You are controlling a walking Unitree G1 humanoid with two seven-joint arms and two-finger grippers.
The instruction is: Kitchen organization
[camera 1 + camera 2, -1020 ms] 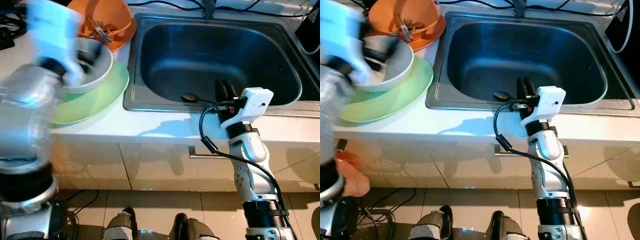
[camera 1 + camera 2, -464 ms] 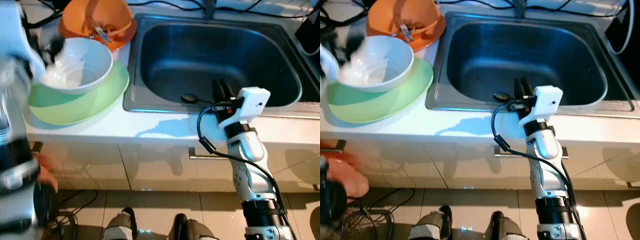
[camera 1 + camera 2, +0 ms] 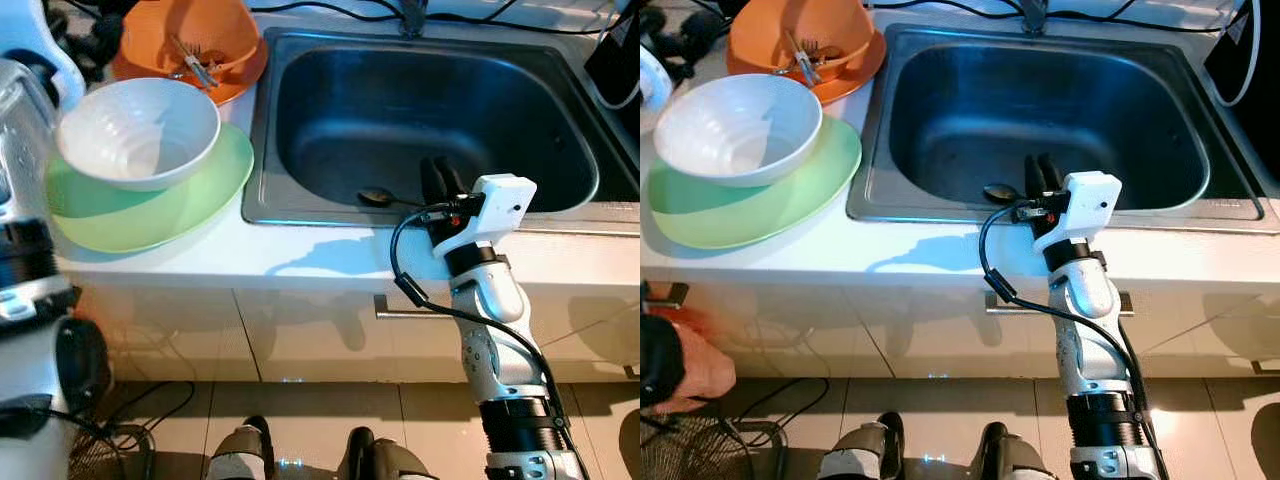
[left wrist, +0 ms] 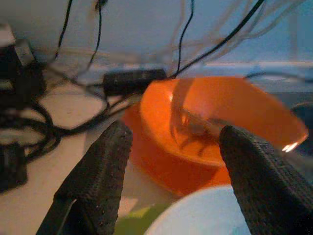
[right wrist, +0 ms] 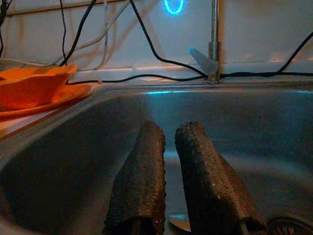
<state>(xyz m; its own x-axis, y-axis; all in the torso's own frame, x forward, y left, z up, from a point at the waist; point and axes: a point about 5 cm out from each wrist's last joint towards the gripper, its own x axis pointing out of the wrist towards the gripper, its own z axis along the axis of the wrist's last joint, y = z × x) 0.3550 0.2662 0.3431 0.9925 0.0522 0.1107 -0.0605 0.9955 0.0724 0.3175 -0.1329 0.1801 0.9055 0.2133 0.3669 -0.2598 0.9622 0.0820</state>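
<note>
Right gripper (image 3: 1038, 172) held over sink (image 3: 940, 60) front rim, fingers clenched together, empty; spoon (image 3: 998, 191) lies on sink floor just beside fingertips, likely next pick. Left gripper (image 4: 171, 161) fingers released, wide apart, facing orange bowl (image 4: 220, 117); white bowl (image 3: 138, 130) nested on green plate (image 3: 180, 210) on table.

A white worktop (image 3: 840, 262) runs along the wall, with a steel sink (image 3: 865, 180) set into it. To the left of the sink lies a wide green plate (image 3: 760, 215), its rim close to the sink's edge. Behind it, nearer the wall, sits an orange plate (image 3: 855, 75), just beside the sink's back corner. Black cables (image 4: 73, 117) and a small black box (image 4: 134, 78) lie on the worktop by the wall.
</note>
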